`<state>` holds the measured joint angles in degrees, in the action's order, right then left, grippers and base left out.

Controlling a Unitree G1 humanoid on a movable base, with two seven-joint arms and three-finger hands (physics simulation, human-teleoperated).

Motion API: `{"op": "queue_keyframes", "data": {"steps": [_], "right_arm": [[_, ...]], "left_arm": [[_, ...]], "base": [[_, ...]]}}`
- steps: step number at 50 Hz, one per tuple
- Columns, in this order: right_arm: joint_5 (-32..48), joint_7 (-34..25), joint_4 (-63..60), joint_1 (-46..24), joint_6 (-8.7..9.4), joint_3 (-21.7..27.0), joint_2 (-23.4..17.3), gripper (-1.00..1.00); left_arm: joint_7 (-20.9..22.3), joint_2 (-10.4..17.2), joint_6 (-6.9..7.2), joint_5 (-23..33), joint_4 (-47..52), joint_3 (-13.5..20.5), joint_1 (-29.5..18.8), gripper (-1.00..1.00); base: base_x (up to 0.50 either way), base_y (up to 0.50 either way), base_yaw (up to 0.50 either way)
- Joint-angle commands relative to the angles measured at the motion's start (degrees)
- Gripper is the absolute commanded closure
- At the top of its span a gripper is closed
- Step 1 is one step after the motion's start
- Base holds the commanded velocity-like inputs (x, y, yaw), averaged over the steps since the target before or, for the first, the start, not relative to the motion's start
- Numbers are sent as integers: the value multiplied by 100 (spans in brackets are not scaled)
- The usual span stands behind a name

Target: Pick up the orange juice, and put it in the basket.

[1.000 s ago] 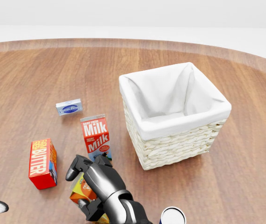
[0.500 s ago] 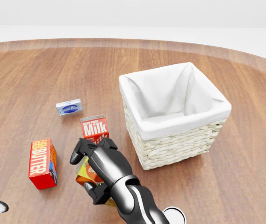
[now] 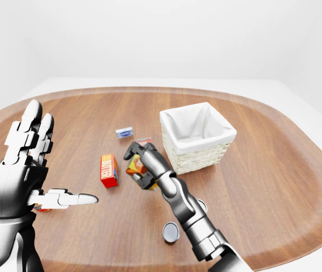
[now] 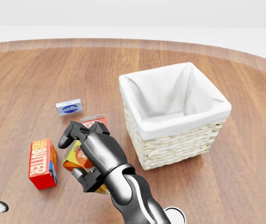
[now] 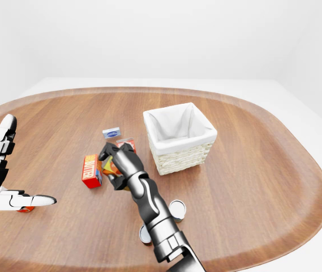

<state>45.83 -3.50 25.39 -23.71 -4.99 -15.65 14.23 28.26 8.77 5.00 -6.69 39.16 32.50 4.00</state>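
Just left of the basket (image 4: 179, 135) in the head view, your right hand (image 4: 88, 156) has its fingers closed round the orange juice (image 4: 76, 157), holding the carton tilted above the wooden table (image 4: 30, 74). The milk carton (image 4: 93, 121) peeks out directly behind that hand, the butter box (image 4: 42, 162) stands just to its left, and a small blue packet (image 4: 69, 107) lies farther up. Your left hand (image 3: 28, 164) is raised well apart at the left-eye view's left edge, fingers spread and holding nothing.

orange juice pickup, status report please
Right hand shut on orange juice, carton off the table. Left hand open, empty, raised at left. Basket empty, to the right; milk carton just behind the hand.
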Motion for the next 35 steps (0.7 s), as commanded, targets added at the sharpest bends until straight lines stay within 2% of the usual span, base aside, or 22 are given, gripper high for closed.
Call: {"op": "queue_keyframes", "data": {"steps": [1, 20, 35], "right_arm": [[-753, -29, -435, -163, -1, 75, 92, 100], [-1497, 119, -927, -668, -1, 295, 51, 100], [-2022, 325, -924, -1423, -1, 600, -70, 100]], "left_arm": [[-1, 0, 0, -1, 0, 0, 0, -100], [0, 0, 0, 0, 0, 0, 0, -100], [1, 0, 0, 0, 0, 0, 0, -100]], "base": [[0, 0, 0], [0, 0, 0], [0, 0, 0]]}}
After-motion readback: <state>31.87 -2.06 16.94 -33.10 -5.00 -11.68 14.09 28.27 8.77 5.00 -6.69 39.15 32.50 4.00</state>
